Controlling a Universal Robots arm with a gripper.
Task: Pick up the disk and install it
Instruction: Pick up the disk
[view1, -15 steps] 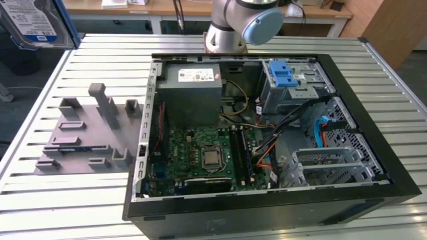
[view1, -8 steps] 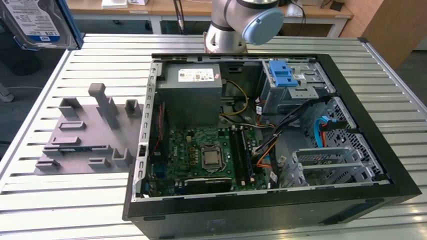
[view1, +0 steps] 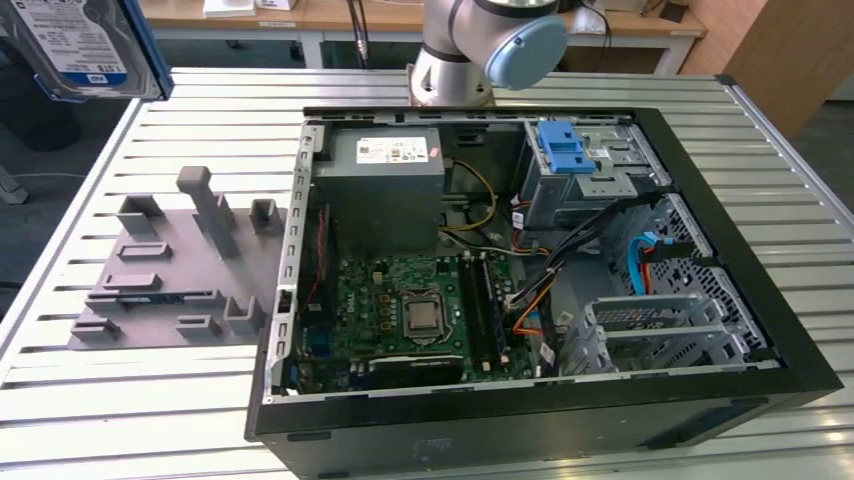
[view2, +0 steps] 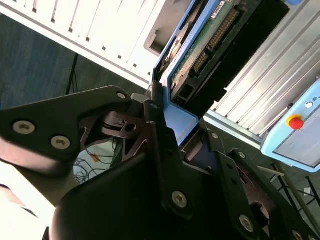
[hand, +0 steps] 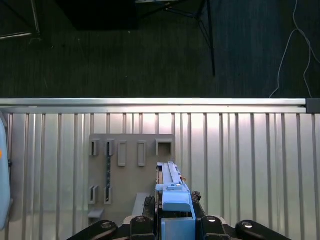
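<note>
- Slatted table (view1: 147, 410): carries everything and lies well below the jaws. Its edges are cut off in the exterior view.
- Computer case (view1: 801, 350): lies open, well apart from the jaws.
  - It holds a grey power supply (view1: 387, 170) with a white sticker, a green motherboard (view1: 414, 310), and a blue latch (view1: 571, 152) on a metal drive cage (view1: 594, 185).
  - Loose cables (view1: 534, 285) run across the middle.
  - Cables and shadow partly hide the lower bays.
- Arm (view1: 481, 45): one joint shows behind the case; the rest is cut off.
- Grey fixture plate (view1: 160, 270): sits beside the case on the exterior view's left. In the first wrist view it is beneath the jaws. What is in its slots is hard to make out.
- Disk (view1: 80, 45): held in the air above the table and cropped at the exterior view's upper corner, label showing. In both wrist views it sits between the jaws and extends away from them. The second wrist view shows its circuit-board side and a blue rail.
- Gripper (view2: 172, 127): jaws pinch the end of the disk, one on each side.
- Pendant (view2: 300, 130): has a red button, lies off to one side of the jaws, and is cut off.
</note>
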